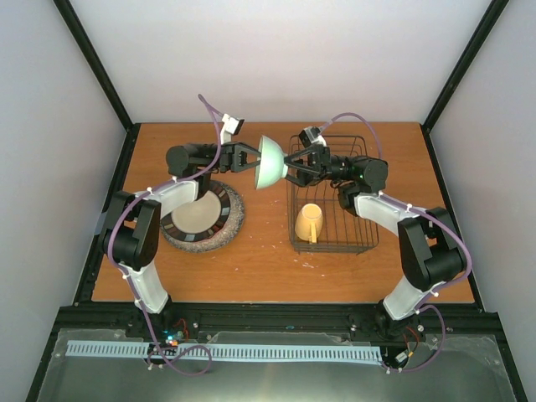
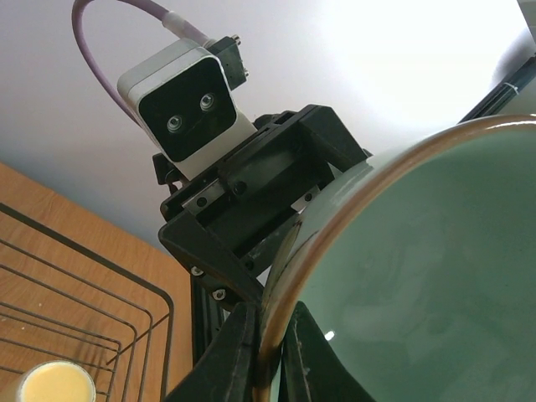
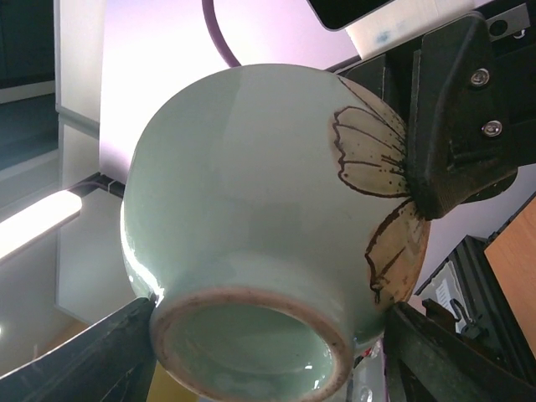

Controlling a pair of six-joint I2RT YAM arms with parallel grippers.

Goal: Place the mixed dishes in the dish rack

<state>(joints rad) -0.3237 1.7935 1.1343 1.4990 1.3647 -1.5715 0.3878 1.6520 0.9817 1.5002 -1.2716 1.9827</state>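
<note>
A pale green bowl (image 1: 270,163) with a brown leaf drawing hangs on its side in the air, just left of the dish rack (image 1: 335,243). My left gripper (image 1: 254,159) is shut on the bowl's rim (image 2: 272,335), one finger inside and one outside. My right gripper (image 1: 290,170) is spread wide round the bowl's foot (image 3: 268,322), and its fingers are closing on it. The bowl fills the left wrist view (image 2: 419,276) and the right wrist view (image 3: 251,193). The rack is a dark wire basket at the right, also seen in the left wrist view (image 2: 126,293).
A yellow mug (image 1: 308,222) lies in the rack's near half and shows in the left wrist view (image 2: 54,381). A beige plate with a dark patterned rim (image 1: 197,216) sits on a round woven mat (image 1: 235,219) at the left, under my left arm.
</note>
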